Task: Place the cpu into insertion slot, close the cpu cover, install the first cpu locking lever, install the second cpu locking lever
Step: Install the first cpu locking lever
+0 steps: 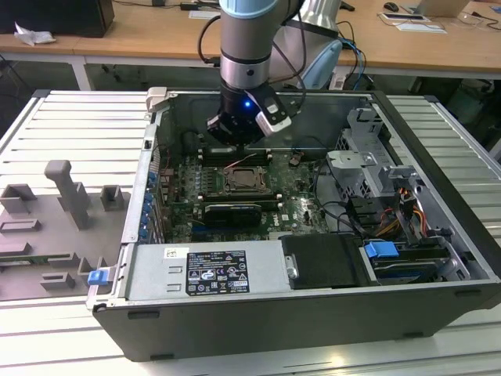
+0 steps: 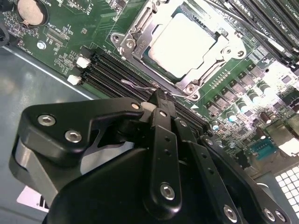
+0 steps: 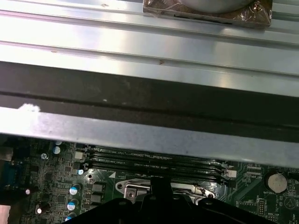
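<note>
Grey metal walls make up the open computer case (image 1: pixel 438 235), which is laid on a ribbed tabletop (image 1: pixel 70 125). Inside the case a green motherboard (image 1: pixel 184 176) is seen, with a black power box (image 1: pixel 325 262) and coloured wires (image 1: pixel 407 207) kept near one side. The gripper (image 2: pixel 158 100) is held just above the board, beside the insertion slot (image 2: pixel 184 44). Its fingers (image 2: pixel 163 122) are seen pressed together at the tips, and nothing can be seen held between them. The cpu (image 2: pixel 180 39) is already laid in the insertion slot, just past the gripper's tips, with its pale metal top showing. The cpu cover (image 2: pixel 135 32) is folded down around the cpu. A thin wire lever (image 2: pixel 140 85) is seen lying between the gripper tips and the slot, over the long black memory slots (image 2: pixel 110 70). A round silver battery (image 2: pixel 30 11) is set on the board, well away from the gripper.
</note>
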Robot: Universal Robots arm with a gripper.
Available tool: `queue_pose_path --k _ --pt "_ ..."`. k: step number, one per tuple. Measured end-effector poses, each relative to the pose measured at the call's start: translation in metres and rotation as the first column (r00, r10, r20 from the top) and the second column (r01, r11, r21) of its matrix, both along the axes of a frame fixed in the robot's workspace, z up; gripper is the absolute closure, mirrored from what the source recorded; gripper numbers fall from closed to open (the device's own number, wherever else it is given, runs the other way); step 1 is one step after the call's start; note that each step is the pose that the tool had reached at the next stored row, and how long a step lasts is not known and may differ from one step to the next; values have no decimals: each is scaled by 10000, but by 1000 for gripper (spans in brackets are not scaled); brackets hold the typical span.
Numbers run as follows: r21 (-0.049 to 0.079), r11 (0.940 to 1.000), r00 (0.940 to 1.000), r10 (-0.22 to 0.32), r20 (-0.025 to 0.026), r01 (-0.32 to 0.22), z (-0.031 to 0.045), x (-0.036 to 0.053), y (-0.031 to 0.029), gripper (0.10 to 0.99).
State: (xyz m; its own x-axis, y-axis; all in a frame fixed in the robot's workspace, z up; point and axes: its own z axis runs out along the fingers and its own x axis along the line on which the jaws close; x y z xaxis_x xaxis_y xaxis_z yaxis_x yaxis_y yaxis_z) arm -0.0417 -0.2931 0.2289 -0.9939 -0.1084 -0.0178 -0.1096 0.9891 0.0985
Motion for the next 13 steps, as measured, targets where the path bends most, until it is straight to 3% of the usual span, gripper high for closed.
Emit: queue_pose_path --k 13 --pt "76 9996 9996 278 2 -278 -53 81 1 980"
